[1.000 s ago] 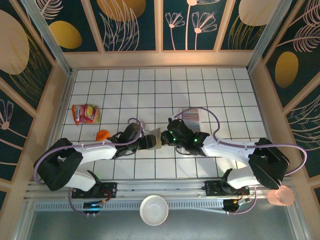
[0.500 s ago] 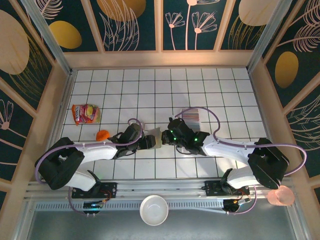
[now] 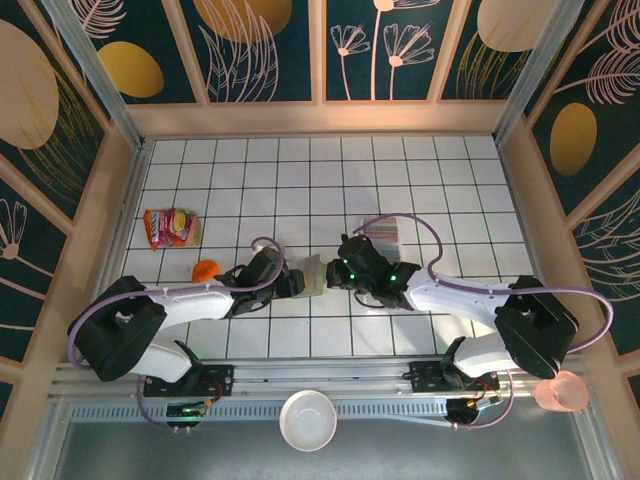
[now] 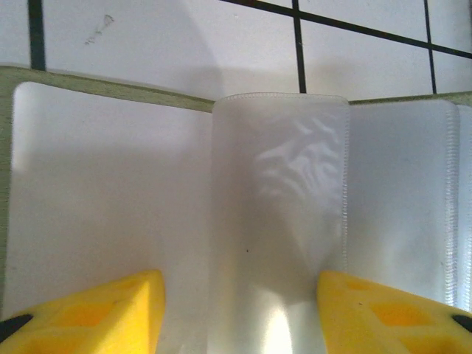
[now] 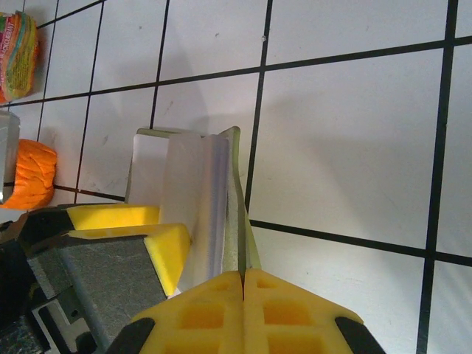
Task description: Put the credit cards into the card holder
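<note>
Your right gripper (image 5: 243,279) is pinched fully shut on the olive cover of the card holder (image 3: 311,276), propping it open at the middle of the table (image 3: 250,170) so the pockets face your left gripper (image 4: 236,287). That one stands partly open, its fingers astride a clear sleeve (image 4: 280,184) without clamping it, probably to spread it. The credit cards (image 3: 383,232) lie just beyond your right gripper, not yet loaded.
</note>
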Action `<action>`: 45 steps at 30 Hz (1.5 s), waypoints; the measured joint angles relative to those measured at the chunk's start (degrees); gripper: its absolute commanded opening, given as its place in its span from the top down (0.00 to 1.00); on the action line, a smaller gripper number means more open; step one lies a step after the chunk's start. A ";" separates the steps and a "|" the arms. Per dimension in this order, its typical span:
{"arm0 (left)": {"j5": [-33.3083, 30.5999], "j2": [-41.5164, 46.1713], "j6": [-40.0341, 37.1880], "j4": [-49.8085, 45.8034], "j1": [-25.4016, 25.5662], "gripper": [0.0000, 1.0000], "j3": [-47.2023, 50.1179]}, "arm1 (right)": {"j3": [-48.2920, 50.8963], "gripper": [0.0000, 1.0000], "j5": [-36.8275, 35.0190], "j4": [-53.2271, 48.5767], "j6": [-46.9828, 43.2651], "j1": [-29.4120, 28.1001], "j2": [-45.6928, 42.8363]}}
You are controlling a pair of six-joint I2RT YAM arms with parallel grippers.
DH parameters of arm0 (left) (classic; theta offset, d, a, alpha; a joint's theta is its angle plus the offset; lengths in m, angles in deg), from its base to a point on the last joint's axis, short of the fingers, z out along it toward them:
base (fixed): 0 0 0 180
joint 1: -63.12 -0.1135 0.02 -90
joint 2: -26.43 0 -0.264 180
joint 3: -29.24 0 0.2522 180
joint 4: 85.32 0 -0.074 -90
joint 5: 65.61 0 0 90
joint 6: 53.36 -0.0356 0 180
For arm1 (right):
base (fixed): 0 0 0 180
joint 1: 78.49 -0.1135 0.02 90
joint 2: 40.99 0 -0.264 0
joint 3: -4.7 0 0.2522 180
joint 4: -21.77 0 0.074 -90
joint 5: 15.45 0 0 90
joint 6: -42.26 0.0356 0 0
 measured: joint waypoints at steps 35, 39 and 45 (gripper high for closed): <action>-4.74 5.62 1.77 -0.83 -0.20 0.63 4.96 | -12.13 0.61 -0.66 -7.02 -4.55 -0.79 2.21; -4.96 6.21 1.79 -0.83 -0.20 0.63 5.22 | -13.38 0.93 -0.39 -6.38 -5.75 -1.38 2.71; -4.96 6.25 1.95 -0.83 -0.20 0.63 5.70 | -17.42 1.00 0.02 -4.83 -5.79 -1.38 9.51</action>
